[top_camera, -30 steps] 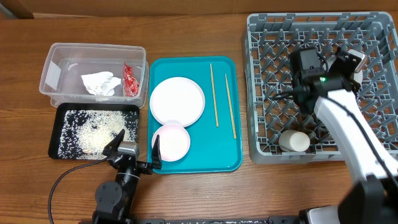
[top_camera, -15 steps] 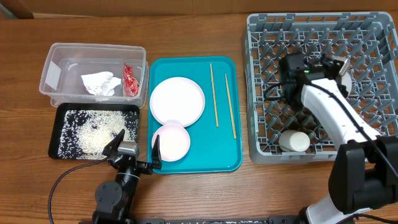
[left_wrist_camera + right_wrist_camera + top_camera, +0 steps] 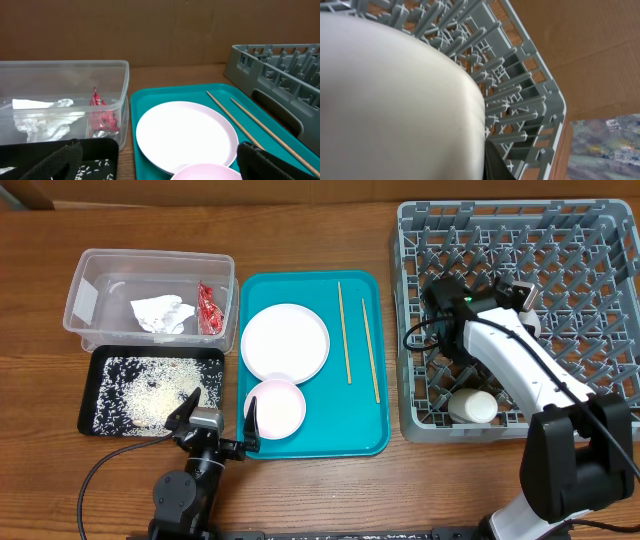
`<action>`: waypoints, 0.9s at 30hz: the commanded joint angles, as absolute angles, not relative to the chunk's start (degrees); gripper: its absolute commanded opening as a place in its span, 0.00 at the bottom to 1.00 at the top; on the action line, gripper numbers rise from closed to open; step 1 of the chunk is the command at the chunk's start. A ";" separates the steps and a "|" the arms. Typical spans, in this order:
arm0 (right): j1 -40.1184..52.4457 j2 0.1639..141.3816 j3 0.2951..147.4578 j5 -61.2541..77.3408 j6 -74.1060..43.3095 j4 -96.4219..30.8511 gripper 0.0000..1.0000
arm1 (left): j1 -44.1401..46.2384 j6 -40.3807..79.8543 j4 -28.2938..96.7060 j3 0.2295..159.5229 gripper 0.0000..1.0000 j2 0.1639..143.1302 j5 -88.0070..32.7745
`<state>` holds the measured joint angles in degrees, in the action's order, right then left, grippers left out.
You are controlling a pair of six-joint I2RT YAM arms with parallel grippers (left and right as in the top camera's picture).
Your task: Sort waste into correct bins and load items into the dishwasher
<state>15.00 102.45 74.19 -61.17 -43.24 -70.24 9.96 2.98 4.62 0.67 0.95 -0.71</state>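
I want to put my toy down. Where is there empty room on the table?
Bare wood lies behind the teal tray. The tray's near right corner, past the chopsticks, is bare too. Crowded: plate and bowl on the tray's left, cup and arm in the rack.

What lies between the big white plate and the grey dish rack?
Two wooden chopsticks, lying on the teal tray, as the overhead view shows.
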 commanded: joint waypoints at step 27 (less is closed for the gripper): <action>12.29 103.66 79.50 -57.82 -42.59 -69.87 0.04 | 9.39 3.40 4.40 0.27 1.00 0.27 -1.10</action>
